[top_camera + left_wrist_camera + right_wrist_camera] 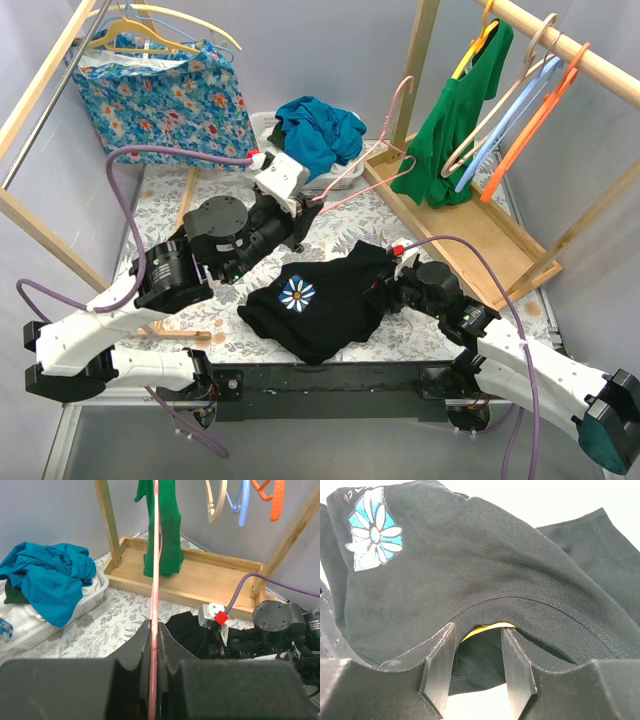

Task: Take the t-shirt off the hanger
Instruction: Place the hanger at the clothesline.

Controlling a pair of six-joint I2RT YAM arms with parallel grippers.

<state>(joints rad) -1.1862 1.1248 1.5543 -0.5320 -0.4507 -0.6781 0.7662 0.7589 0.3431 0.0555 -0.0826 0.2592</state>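
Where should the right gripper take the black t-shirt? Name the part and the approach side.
Take the ribbed collar band of the black t-shirt, probably coming in low from the robot's right, where the right gripper sits. The collar arches up facing those open jaws and leaves a gap beneath, so one finger could slip inside the neck opening and the other stay outside.

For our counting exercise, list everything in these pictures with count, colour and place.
table: one, floral cover, under everything.
t-shirt: one, black with daisy, table centre.
hanger: one, pink, in left gripper.
basket: one, white, far centre, teal cloth inside.
green shirt: one, hung on right rail.
rail hangers: at least three, beige, blue, orange, right rail.
floral cloth: one, blue, left rack.
yellow hangers: at least two, above floral cloth.
left gripper: one, black, shut on hanger.
right gripper: one, black, open at t-shirt collar.
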